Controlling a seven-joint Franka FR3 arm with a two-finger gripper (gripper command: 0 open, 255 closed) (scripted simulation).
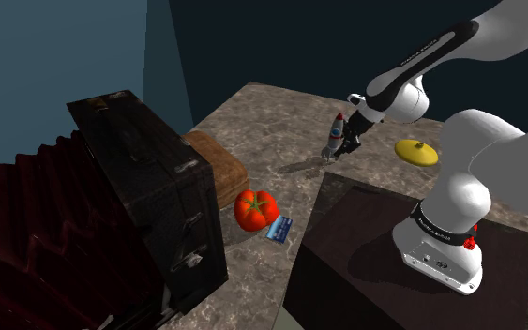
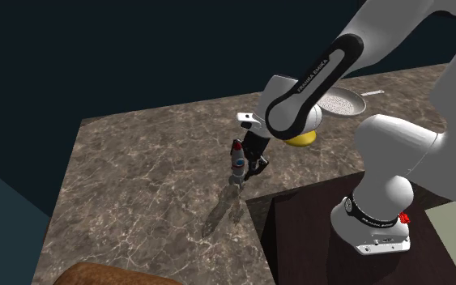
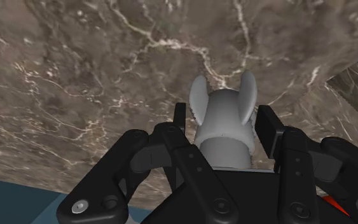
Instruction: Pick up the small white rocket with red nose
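Note:
The small rocket (image 1: 336, 135) has a red nose, a pale grey body and grey tail fins. It stands upright on the marble tabletop (image 1: 271, 117), and its shadow lies on the stone below. My gripper (image 1: 347, 144) is open around its body from the side. In the second exterior view the rocket (image 2: 237, 159) sits just left of the gripper (image 2: 252, 161). The wrist view has the rocket (image 3: 223, 121) between the two open black fingers (image 3: 179, 118), its fins pointing away from the hand toward the marble.
On the tabletop lie a red tomato (image 1: 254, 208), a small blue card (image 1: 279, 229) and a brown case (image 1: 217, 165). A tall black trunk (image 1: 149, 192) stands at the shoulder view's left. A yellow disc (image 1: 416, 151) and a round pan (image 2: 343, 103) lie behind the arm. The dark stand (image 1: 346, 248) is in front.

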